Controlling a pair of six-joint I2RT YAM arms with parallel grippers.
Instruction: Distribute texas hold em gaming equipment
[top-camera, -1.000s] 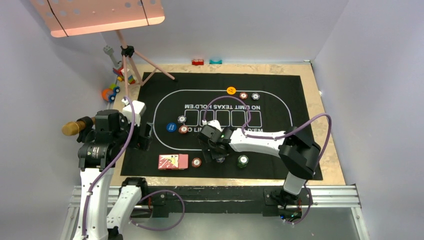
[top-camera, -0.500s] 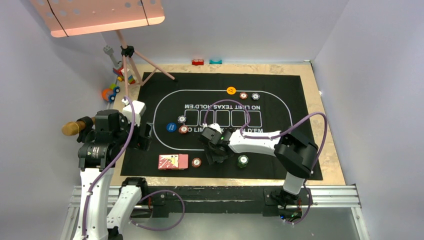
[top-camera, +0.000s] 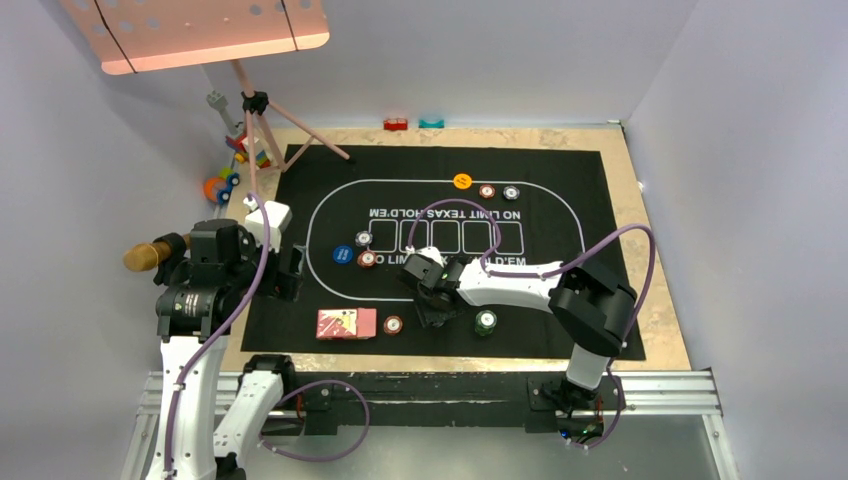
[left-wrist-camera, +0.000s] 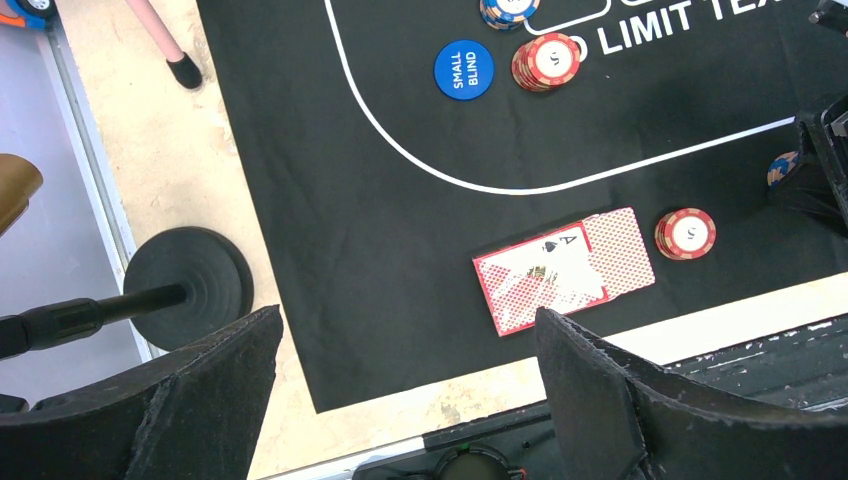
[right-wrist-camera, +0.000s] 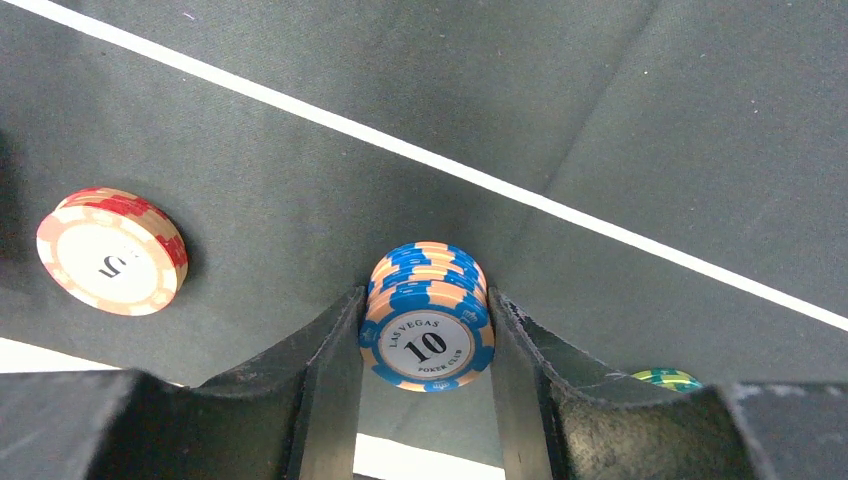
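Observation:
A stack of blue and orange poker chips (right-wrist-camera: 427, 320) marked 10 stands on the black mat, and my right gripper (right-wrist-camera: 425, 298) is shut on it, a finger against each side. From above, the right gripper (top-camera: 432, 305) hides that stack. A red chip (right-wrist-camera: 110, 250) lies to its left and a green stack (top-camera: 485, 322) to its right. Red-backed cards (left-wrist-camera: 562, 268) lie near the mat's front edge with a red chip (left-wrist-camera: 685, 233) beside them. The blue button (left-wrist-camera: 464, 69) and a red stack (left-wrist-camera: 547, 61) sit farther in. My left gripper (left-wrist-camera: 408, 318) hangs open above the mat's front left corner.
An orange button (top-camera: 462, 181), a red chip (top-camera: 487, 191) and a grey chip (top-camera: 511, 192) sit at the far side of the mat (top-camera: 600, 200). A pink stand's tripod (top-camera: 262, 120) and toys (top-camera: 225, 180) occupy the back left. Red (top-camera: 396, 124) and teal (top-camera: 431, 123) blocks lie by the back wall.
My right gripper has edged right and lower toward the mat. Its jaws have closed in. The left arm has not moved.

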